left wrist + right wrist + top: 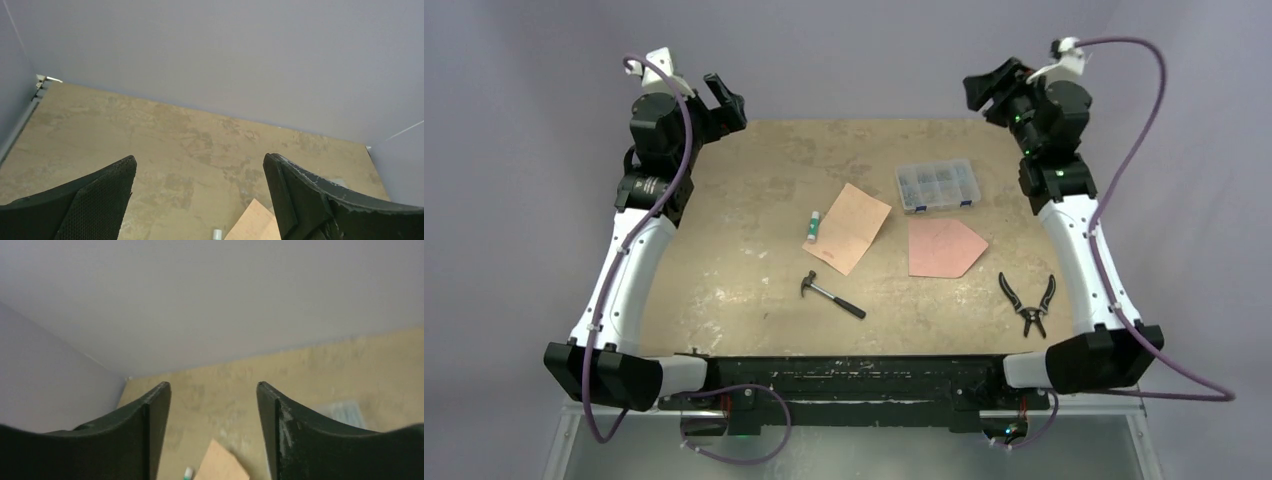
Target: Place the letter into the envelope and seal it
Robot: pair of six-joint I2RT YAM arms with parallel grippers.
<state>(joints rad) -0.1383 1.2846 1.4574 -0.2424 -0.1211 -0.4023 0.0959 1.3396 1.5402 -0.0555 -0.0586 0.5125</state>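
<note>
Two grippers: the left gripper [724, 103] hangs over the table's 10 o'clock corner, jaws spread wide and empty. The right gripper [986, 92] is at 2 o'clock, jaws parted less, also empty.
Letter: the letter [848, 228] lies skewed near the table's centre, with a glue stick [812, 228] just beside its 9 o'clock edge.
Envelope: the envelope [944, 248] lies at the letter's 3 o'clock, apart from it.
Handling: probably light, thin and floppy, its 3 o'clock edge standing a little off the table. Its 2 o'clock corner looks like the easiest place to pinch.

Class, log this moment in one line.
left hand: open, empty | right hand: open, empty | letter: on table | envelope: right of letter, apart
</note>
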